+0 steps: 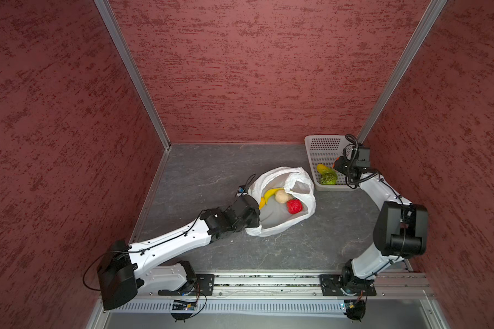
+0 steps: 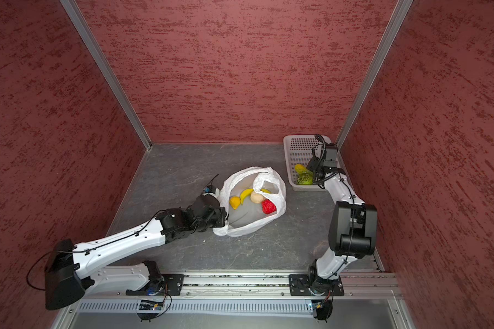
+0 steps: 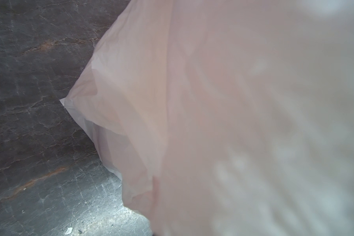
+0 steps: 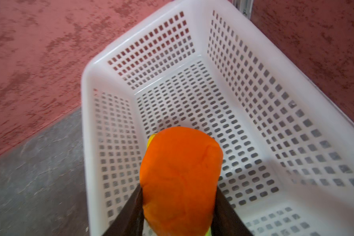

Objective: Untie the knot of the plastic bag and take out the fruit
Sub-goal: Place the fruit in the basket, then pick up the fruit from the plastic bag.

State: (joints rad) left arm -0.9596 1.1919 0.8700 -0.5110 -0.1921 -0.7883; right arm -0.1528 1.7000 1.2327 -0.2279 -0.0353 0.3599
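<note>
Fruit (image 4: 181, 161) fills half-spread right pincer (image 4: 179, 189); closed left pincer (image 1: 255, 223) pinches plastic bag (image 1: 271, 173).

Both top views look steeply down from above, sharing the whole counter (image 1: 211, 171). Left wrist view sits blurred against, probably, the plastic bag (image 3: 192, 102); right wrist view peers closely into the basket (image 4: 161, 45).
</note>
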